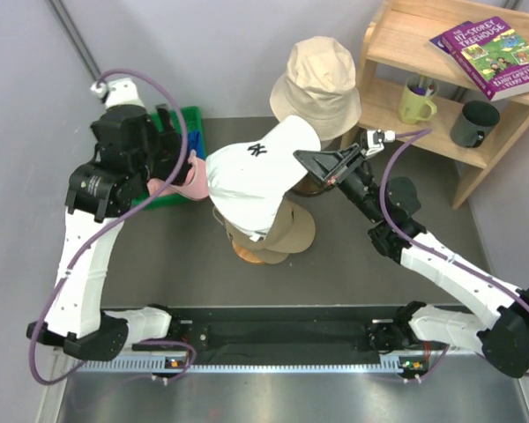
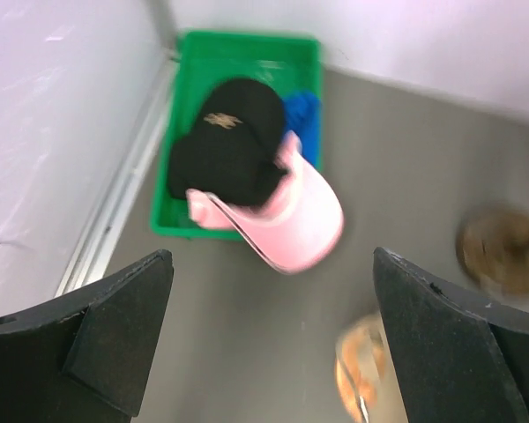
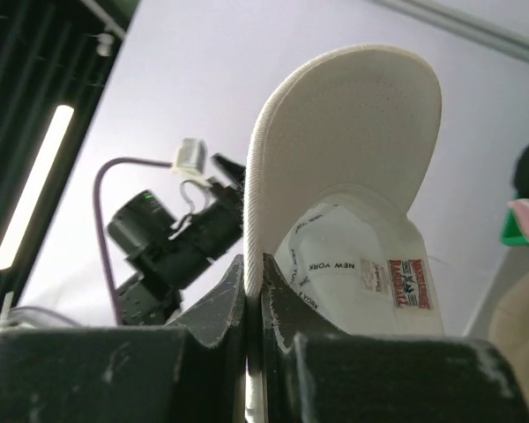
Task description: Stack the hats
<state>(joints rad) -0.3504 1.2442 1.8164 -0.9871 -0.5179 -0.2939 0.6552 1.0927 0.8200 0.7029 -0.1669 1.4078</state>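
Slippage was the chief worry. The right tool [image 3: 254,269] pinched only the thin edge of the brim of the white cap [image 1: 256,172], so the soft crown hung from one narrow point. It could have twisted or slid free before it sat squarely.

That crown lay over the tan cap [image 1: 291,231] at the middle of the counter [image 1: 159,264], skewed from the tan brim. A release from there could have left the stack lopsided or toppled it. Whether the white crown already rested on the tan one or hung just above it could not be told from overhead.

The right tool was clamped tight on the brim and touched nothing else. The left tool [image 2: 271,260] was spread wide and empty, above the pink cap [image 2: 300,216]. This cap lay half out of the green bin [image 2: 247,48], its brim over the counter. An off-centre descent could have shoved the pink cap rather than caught it. The cream bucket hat [image 1: 322,75] sat apart at the back.
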